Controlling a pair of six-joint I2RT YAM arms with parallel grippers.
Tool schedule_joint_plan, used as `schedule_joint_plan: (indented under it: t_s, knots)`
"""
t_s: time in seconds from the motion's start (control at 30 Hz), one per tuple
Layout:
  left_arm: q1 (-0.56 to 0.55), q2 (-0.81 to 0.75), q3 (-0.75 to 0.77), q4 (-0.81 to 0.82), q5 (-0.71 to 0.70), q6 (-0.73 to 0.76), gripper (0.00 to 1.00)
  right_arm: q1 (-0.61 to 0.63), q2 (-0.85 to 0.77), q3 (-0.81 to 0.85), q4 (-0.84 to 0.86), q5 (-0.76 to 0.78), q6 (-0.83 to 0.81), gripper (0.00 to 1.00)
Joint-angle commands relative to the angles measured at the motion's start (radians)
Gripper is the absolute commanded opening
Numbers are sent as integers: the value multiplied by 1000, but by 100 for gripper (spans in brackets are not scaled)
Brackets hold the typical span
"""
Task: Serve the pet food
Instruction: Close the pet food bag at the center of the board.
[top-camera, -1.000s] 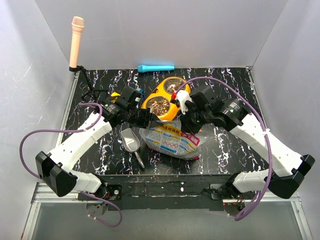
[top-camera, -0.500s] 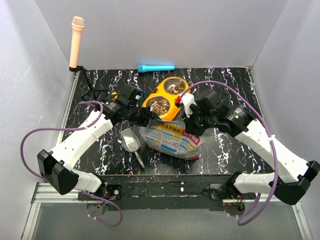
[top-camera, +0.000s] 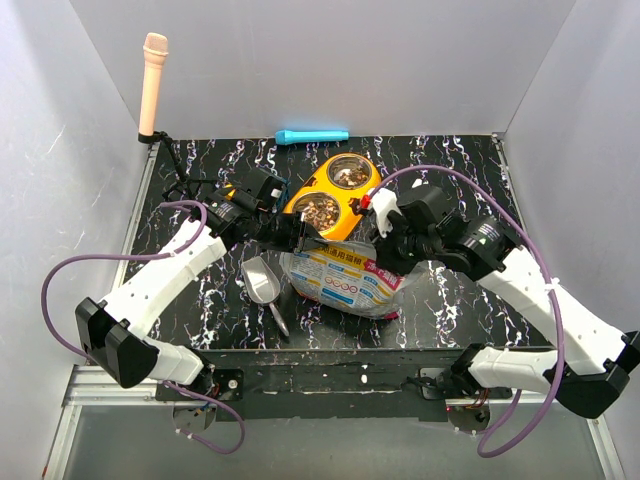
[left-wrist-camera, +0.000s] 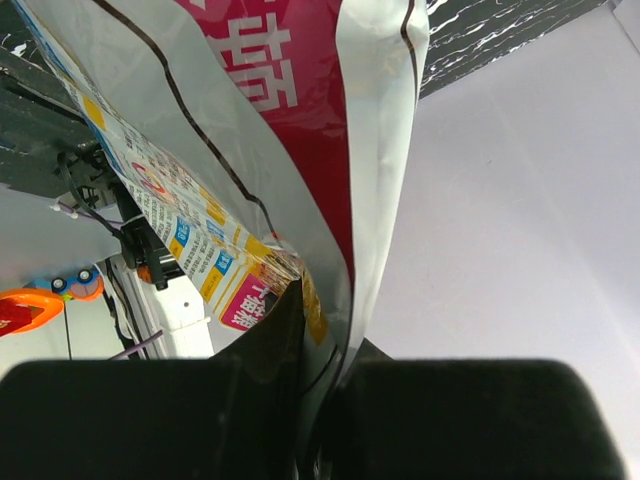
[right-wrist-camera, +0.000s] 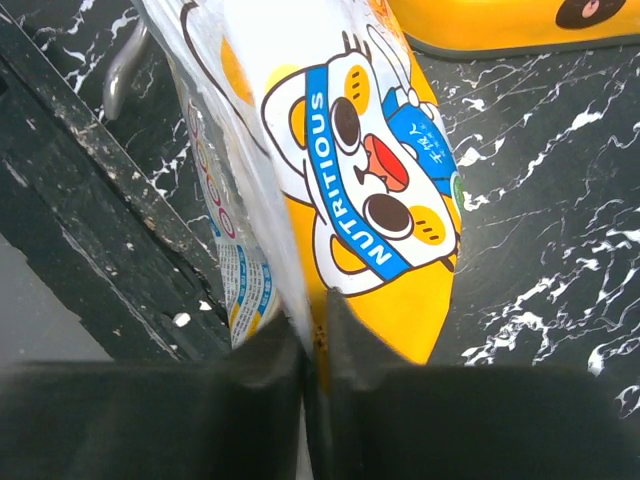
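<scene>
The foil pet food bag (top-camera: 343, 282) lies in the middle of the table, held at both top corners. My left gripper (top-camera: 305, 240) is shut on its left corner, and the bag's pink and silver foil (left-wrist-camera: 330, 150) fills the left wrist view. My right gripper (top-camera: 385, 250) is shut on its right corner, where the cartoon print (right-wrist-camera: 370, 190) shows in the right wrist view. Brown kibble (top-camera: 320, 211) fills the near cup of the yellow double bowl (top-camera: 333, 195), and more kibble (top-camera: 348, 174) lies in the far cup.
A silver scoop (top-camera: 262, 283) lies left of the bag. A blue tube (top-camera: 311, 135) rests at the back edge. A beige microphone-like post (top-camera: 152, 85) stands at the back left. The table's front edge (right-wrist-camera: 110, 200) is close to the bag.
The right arm has swung right and toward the front a little while holding the bag corner. The left arm has barely shifted. The bag has settled slightly lower.
</scene>
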Motion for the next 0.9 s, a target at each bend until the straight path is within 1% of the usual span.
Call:
schedule_joint_plan:
  t_s: [0.0, 0.13, 0.23, 0.27, 0.3, 0.37, 0.43, 0.5, 0.53, 0.57, 0.63, 0.73, 0.87]
  knots:
    - [44, -14, 52, 109, -66, -71, 0, -11, -41, -15, -139, 88, -9, 2]
    - [45, -12, 52, 115, -68, -65, 0, -11, -75, -49, -115, 106, -18, 1]
    - [48, -12, 51, 109, -71, -62, 0, -13, -77, -46, -127, 111, -19, 1]
    - [50, -12, 48, 112, -69, -62, 0, -14, -81, -44, -128, 109, -18, 8]
    - [53, -11, 48, 114, -68, -62, 0, -13, -89, -40, -132, 106, -18, 18]
    - [56, -8, 55, 114, -66, -61, 0, -14, -109, -32, -132, 109, -15, 23]
    - [57, -2, 62, 114, -65, -56, 5, -14, -124, -23, -147, 121, -15, 26]
    - [59, 4, 65, 126, -57, -53, 14, -11, -129, -15, -164, 126, -13, 26]
    - [59, 11, 65, 141, -48, -50, 23, -14, -130, -15, -164, 126, -16, 17]
    - [59, 18, 77, 147, -40, -38, 32, -13, -130, -12, -167, 128, -18, 2]
    - [56, 44, 111, 126, -20, -7, 48, -13, -123, -1, -159, 120, -15, 1]
    - [24, 63, 147, 97, -10, 15, 59, 1, -104, 21, -119, 161, -12, 1]
    - [-62, 89, 174, 88, -26, -14, 66, 7, -58, 81, -93, 218, -19, 1]
